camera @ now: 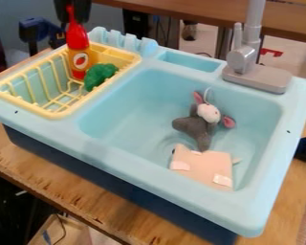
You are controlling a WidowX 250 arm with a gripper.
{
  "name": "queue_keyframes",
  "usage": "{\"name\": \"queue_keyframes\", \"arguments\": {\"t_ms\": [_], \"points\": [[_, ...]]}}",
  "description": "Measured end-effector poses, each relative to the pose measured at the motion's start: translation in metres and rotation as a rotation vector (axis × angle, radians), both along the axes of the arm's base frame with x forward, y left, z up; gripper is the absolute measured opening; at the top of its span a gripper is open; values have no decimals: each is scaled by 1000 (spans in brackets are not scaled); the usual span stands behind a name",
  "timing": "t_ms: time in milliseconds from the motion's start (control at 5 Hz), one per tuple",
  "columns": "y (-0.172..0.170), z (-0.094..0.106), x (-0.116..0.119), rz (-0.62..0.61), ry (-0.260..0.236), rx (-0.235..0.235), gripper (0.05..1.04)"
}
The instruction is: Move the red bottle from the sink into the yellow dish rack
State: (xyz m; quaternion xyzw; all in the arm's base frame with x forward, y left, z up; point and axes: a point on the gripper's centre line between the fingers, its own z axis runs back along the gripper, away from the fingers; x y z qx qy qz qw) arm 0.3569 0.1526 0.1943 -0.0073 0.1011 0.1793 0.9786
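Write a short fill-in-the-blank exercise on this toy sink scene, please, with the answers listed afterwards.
The red squeeze bottle stands in a dish rack whose color is ____.
Beside it lies toy broccoli, colored ____.
The gray plush toy in the basin has ears colored ____.
Behind the basin stands a gray ____.

Missing words: yellow; green; pink; faucet

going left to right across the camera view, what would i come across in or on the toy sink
red bottle → green toy broccoli → gray plush toy → gray faucet
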Motion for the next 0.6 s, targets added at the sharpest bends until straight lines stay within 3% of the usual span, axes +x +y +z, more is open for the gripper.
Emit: {"name": "queue_keyframes", "arguments": {"t_ms": [400, 600], "points": [[12, 5, -6, 21, -24, -47, 950], [8, 19, -6, 19, -50, -59, 1007]]}}
